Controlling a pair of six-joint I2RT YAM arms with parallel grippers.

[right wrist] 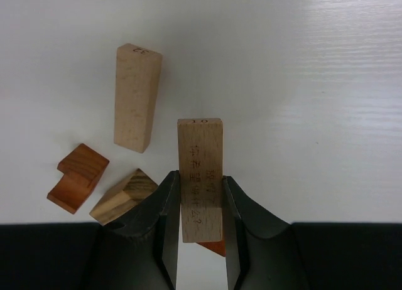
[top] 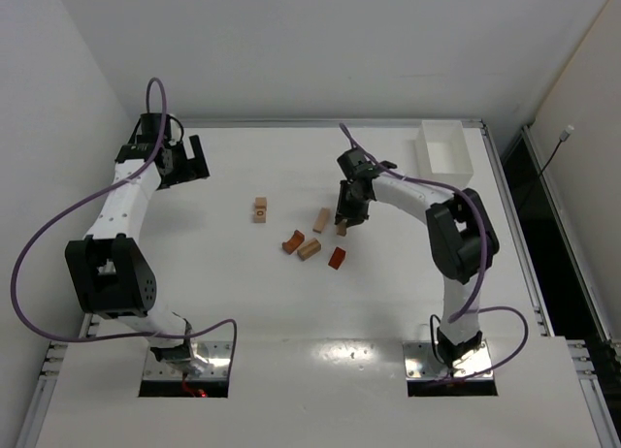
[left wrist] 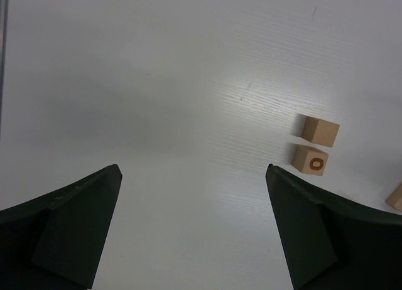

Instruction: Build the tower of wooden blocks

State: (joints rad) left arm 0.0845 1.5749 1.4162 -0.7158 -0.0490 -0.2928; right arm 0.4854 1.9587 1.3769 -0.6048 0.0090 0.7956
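My right gripper (right wrist: 200, 199) is shut on a long tan block (right wrist: 200, 177) with printed characters, held above the table; in the top view the right gripper (top: 343, 218) is at table centre. Beside it lie a tan bar (right wrist: 136, 95), a reddish stepped block (right wrist: 76, 177), a striped tan wedge (right wrist: 122, 196), and an orange piece (right wrist: 213, 247) shows under the held block. In the top view the loose blocks are a tan bar (top: 321, 220), reddish arch (top: 292, 241), tan wedge (top: 309, 249), orange block (top: 337, 258). Two tan cubes (top: 260, 209) lie left, also in the left wrist view (left wrist: 319, 130). My left gripper (left wrist: 193, 177) is open and empty, and sits far left in the top view (top: 190, 159). No stack stands.
A white rectangular tray (top: 444, 147) stands at the back right of the table. The table's raised rim (top: 320, 124) runs along the back edge. The left arm's purple cable (top: 49, 225) loops over the left side.
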